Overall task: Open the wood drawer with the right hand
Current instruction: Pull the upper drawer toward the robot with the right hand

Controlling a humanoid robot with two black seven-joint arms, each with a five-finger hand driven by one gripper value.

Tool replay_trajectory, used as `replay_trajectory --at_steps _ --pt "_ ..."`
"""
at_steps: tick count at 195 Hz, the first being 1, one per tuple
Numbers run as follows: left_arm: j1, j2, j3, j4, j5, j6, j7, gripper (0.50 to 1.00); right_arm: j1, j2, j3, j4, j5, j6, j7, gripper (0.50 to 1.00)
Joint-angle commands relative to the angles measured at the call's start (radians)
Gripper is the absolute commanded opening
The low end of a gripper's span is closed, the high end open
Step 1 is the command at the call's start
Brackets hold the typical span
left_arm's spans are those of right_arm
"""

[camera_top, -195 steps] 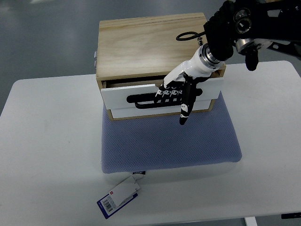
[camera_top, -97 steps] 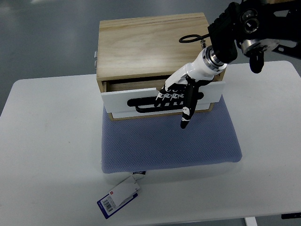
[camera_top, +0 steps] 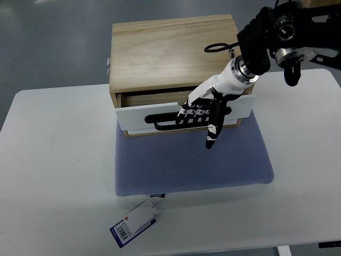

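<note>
At the drawer front: the right robot hand (camera_top: pixel 205 109) comes in from the picture's right edge, its arm passing over the box's far right corner.
Hold: fingers (camera_top: pixel 193 111) curled into the black handle slot (camera_top: pixel 165 116), so the robot hand is closed on the pull; the thumb points down past the front panel toward the mat.
Left arm: not in view.
Wood drawer (camera_top: pixel 184 111): its white front panel stands a little way out of the wooden box (camera_top: pixel 170 50), with a narrow strip of the inside showing behind the panel's top edge.
Support: the box sits at the back of a blue mat (camera_top: pixel 194 162), which lies on the white worktop (camera_top: pixel 53 170).
Nearby: a printed tag (camera_top: pixel 136 221) hangs off the mat's near edge, well clear of the robot hand.
Progress: grasp made and the drawer only cracked open; most of the pull toward the mat's near edge looks left to do.
Watch: the box may slide forward on the mat instead of the drawer running out.
</note>
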Motion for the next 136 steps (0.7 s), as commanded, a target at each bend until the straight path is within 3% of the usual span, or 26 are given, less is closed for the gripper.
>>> replay_trajectory --at_steps 1,136 --pt "0.000 0.000 0.000 0.000 0.000 0.000 0.000 1.000 0.001 0.000 0.001 0.002 0.002 0.000 0.000 0.946" --pt "0.000 0.000 -0.002 0.002 0.000 0.000 0.000 1.000 0.013 -0.012 0.001 0.041 0.062 0.000 0.000 0.944"
